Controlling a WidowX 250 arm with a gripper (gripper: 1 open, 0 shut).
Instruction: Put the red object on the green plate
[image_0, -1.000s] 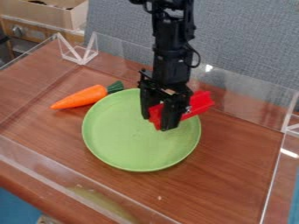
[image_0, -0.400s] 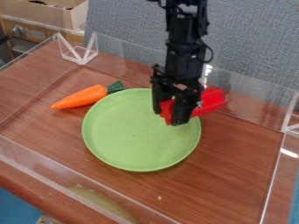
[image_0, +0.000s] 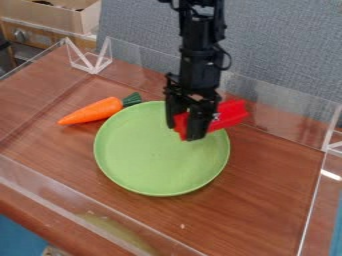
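The red object (image_0: 225, 113) is a bright red block held tilted in my gripper (image_0: 191, 126), whose black fingers are shut on its lower left end. It hangs over the far right part of the green plate (image_0: 150, 155), a large round light green plate on the wooden table. The block's upper end sticks out to the right past the plate's rim. I cannot tell whether its low end touches the plate. The black arm rises straight up from the gripper.
An orange carrot with a green top (image_0: 96, 109) lies left of the plate, almost touching its rim. Clear acrylic walls (image_0: 94, 55) fence the wooden table (image_0: 267, 190) on all sides. A grey panel stands behind.
The gripper with the red block swung slightly right and up, then came back left over the plate's far right part. The carrot and plate stayed put.
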